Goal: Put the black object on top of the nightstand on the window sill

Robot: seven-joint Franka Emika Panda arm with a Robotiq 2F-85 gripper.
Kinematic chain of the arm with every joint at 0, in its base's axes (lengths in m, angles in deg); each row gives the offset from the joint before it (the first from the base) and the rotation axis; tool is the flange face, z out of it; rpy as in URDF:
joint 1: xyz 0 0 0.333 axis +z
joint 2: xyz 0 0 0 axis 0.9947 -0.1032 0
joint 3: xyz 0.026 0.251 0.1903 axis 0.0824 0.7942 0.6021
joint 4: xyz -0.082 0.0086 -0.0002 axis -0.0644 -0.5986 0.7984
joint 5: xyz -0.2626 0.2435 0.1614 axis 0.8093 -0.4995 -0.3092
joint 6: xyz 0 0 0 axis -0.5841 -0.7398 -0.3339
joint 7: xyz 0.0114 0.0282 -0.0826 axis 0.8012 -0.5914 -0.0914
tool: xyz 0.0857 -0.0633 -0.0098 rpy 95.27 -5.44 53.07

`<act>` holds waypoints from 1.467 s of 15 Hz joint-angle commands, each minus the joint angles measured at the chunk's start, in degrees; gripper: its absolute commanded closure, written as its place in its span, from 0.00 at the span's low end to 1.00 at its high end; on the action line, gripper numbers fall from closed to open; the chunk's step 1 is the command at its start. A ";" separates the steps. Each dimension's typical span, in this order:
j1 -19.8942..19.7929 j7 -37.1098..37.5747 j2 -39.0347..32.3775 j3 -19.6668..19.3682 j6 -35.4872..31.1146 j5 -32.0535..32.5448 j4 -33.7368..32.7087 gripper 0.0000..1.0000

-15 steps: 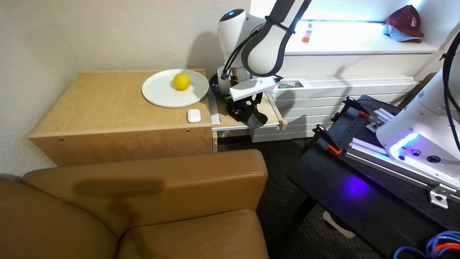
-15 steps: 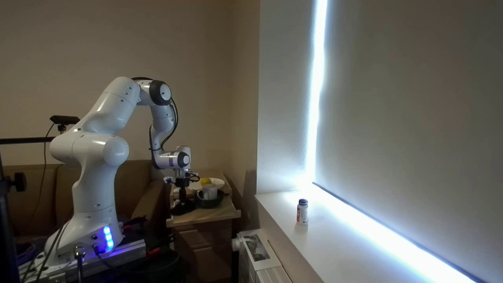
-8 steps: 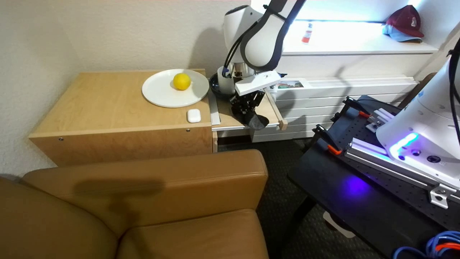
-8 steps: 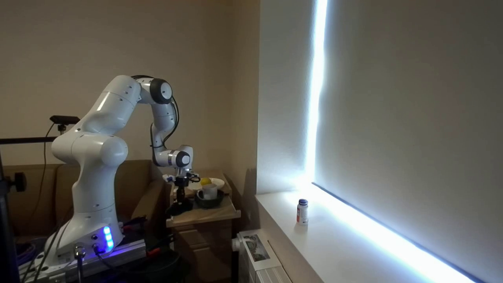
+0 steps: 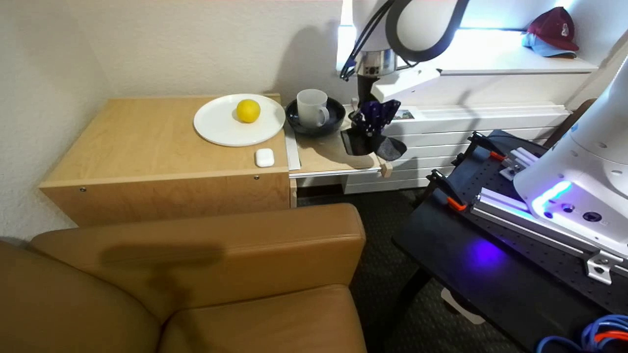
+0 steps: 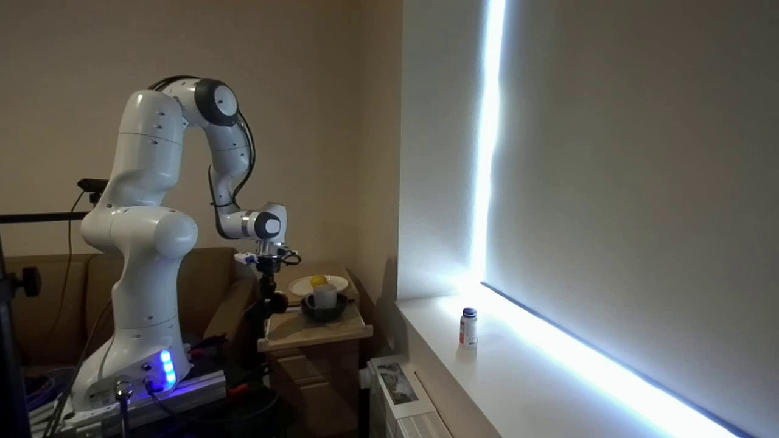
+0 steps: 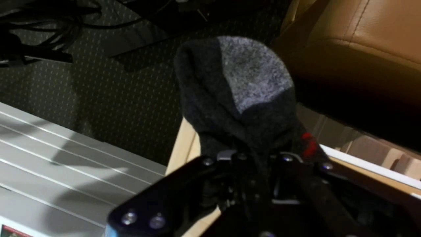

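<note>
The black object is a dark sock-like cloth with a grey patch and a small red mark. It hangs from my gripper in both exterior views [image 5: 391,148] [image 6: 258,311] and fills the middle of the wrist view [image 7: 260,75]. My gripper [image 5: 370,128] is shut on it; the cloth is pinched between the fingers in the wrist view [image 7: 255,158]. Gripper and cloth are raised above the outer end of the nightstand's pull-out board [image 5: 319,157]. The nightstand [image 5: 157,142] is light wood. The white window sill [image 5: 495,56] also shows in an exterior view [image 6: 505,389].
A white mug [image 5: 310,108] stands in a dark bowl [image 5: 336,117] beside the gripper. A white plate [image 5: 216,122] holds a yellow ball [image 5: 248,111]. A white case [image 5: 265,158] lies nearby. A bottle [image 6: 468,328] and caps [image 5: 554,32] are on the sill. A radiator [image 5: 471,122] is below it.
My gripper has lifted the black cloth off the pull-out board and moved it toward the radiator side. The mug and bowl are uncovered; the arm now hides the bottle in an exterior view.
</note>
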 commanded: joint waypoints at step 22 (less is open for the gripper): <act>-26.31 1.46 8.98 -13.47 2.84 -6.65 -4.25 0.97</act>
